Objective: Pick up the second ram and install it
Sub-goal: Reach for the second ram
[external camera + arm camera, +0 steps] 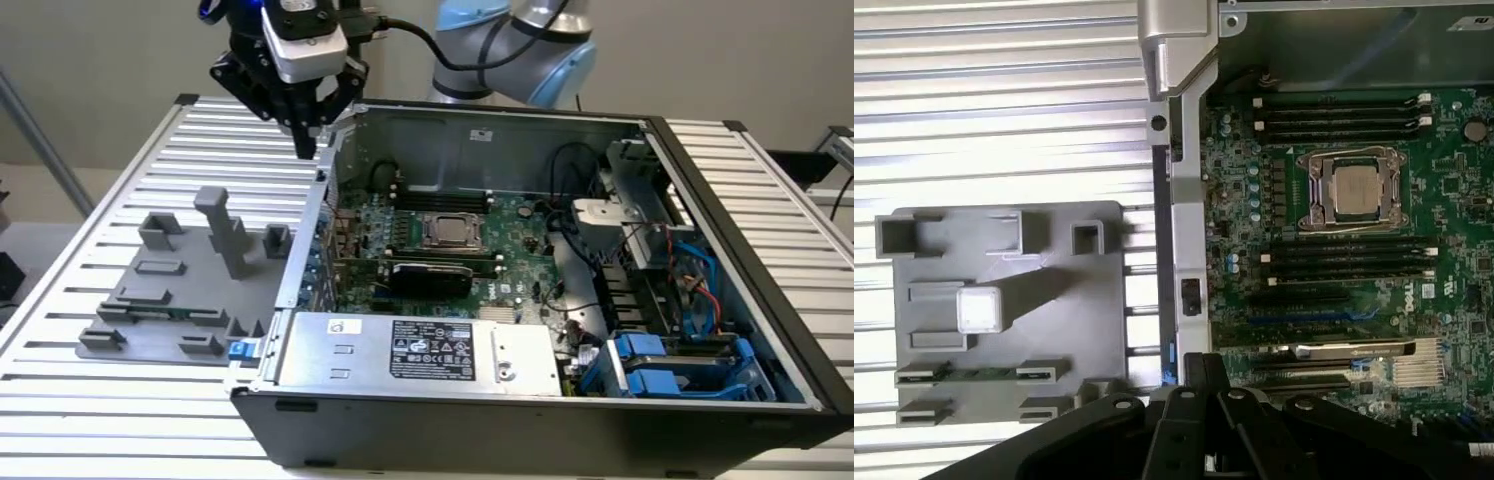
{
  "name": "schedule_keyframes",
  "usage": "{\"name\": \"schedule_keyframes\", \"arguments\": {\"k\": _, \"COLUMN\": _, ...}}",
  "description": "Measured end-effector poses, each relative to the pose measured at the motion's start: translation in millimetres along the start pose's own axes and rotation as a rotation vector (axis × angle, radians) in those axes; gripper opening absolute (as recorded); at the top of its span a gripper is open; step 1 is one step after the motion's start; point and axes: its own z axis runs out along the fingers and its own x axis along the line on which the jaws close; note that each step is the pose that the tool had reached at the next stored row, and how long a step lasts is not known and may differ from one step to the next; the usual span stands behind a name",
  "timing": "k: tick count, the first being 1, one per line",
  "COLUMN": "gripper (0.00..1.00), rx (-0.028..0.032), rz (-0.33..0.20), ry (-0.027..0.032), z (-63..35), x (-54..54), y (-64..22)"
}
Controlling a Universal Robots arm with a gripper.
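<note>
Jaws far fr. 2nd ram

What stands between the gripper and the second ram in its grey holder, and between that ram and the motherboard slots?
Nothing covers the second ram from above, where the shut gripper hangs by the case wall. A tall grey post stands near the ram. That wall rises between the ram and the memory slots.

You count one open computer case, one motherboard, one CPU, one power supply, one grey holder and two ram sticks.
</note>
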Motion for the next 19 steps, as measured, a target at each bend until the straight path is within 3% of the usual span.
{"name": "schedule_keyframes", "arguments": {"k": 19, "gripper": 0.11, "rx": 0.0030, "rz": 0.000, "ry": -0.0003, "z": 12.4, "x": 86.1, "y": -10.3}}
